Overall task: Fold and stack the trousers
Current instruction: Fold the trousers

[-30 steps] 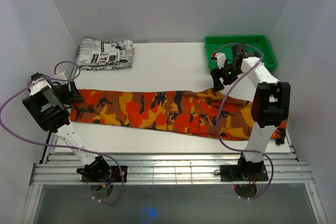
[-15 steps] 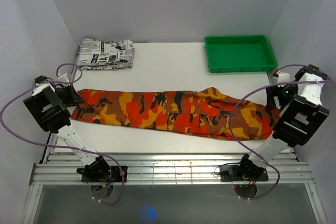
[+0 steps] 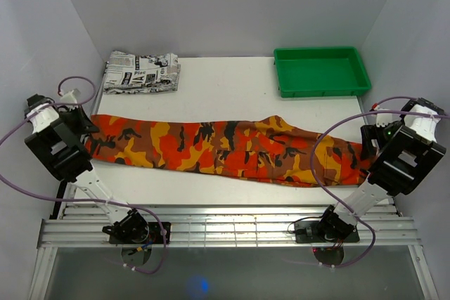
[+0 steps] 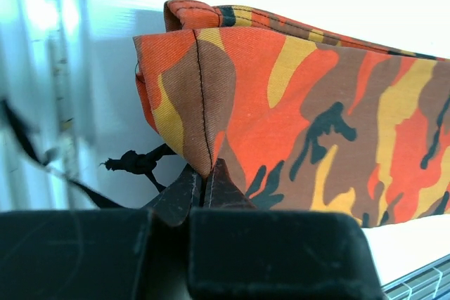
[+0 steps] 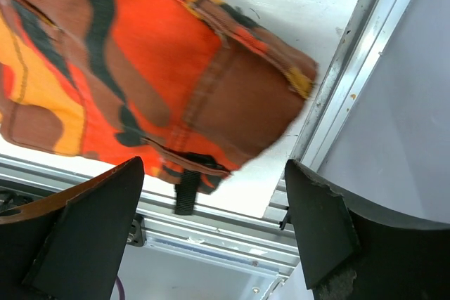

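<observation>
- The trousers (image 3: 225, 149) lie stretched out flat across the middle of the table (image 3: 225, 96), reaching from its left edge to its right edge. The leg ends are on the left and the wider waist end is on the right.
- At the left end, the left gripper (image 4: 204, 179) is pinched tight near the middle of a leg hem, with the cloth caught between its two fingertips. The second leg's hem shows just behind the first.
- At the right end, the right gripper (image 5: 211, 166) hangs over the waist corner. Its fingers (image 5: 91, 223) are spread wide to either side and grasp nothing.
- A short black strap (image 5: 186, 191) sticks out from the waist, by the table's metal edge rail (image 5: 351, 75).
- A folded newspaper-print garment (image 3: 140, 72) sits at the far left corner, apart from the trousers.
- A green tray (image 3: 320, 92) sits at the far right corner, also apart from them.
</observation>
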Controlling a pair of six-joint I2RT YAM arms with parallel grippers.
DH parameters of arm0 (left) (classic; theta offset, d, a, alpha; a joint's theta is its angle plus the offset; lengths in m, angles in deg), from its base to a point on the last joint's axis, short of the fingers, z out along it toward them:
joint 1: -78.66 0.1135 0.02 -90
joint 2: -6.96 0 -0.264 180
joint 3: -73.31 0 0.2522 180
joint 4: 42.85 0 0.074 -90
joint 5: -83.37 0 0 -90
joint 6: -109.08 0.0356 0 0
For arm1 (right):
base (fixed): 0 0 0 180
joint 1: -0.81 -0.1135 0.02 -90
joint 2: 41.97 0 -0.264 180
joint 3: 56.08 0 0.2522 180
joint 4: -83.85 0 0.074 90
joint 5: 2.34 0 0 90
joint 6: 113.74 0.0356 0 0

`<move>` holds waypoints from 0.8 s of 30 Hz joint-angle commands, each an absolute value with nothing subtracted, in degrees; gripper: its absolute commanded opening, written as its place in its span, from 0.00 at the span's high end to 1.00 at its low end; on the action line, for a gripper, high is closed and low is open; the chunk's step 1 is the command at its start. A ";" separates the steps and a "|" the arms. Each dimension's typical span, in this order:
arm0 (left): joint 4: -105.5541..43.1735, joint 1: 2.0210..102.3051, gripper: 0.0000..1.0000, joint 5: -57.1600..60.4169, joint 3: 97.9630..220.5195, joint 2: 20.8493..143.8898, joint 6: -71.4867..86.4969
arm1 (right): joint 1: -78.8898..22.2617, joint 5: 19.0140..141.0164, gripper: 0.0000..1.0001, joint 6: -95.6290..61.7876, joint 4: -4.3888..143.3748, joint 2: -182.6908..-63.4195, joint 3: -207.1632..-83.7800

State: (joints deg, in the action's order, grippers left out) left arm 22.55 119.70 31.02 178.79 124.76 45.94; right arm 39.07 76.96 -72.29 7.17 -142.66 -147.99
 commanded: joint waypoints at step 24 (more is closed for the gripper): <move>25.77 94.41 1.00 50.49 171.99 98.38 31.22 | 39.40 68.94 0.15 -73.83 3.99 -145.69 -146.83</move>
State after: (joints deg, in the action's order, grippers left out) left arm 30.88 96.64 45.24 174.99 102.58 37.19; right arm 39.05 70.75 -73.27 5.10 -146.00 -147.42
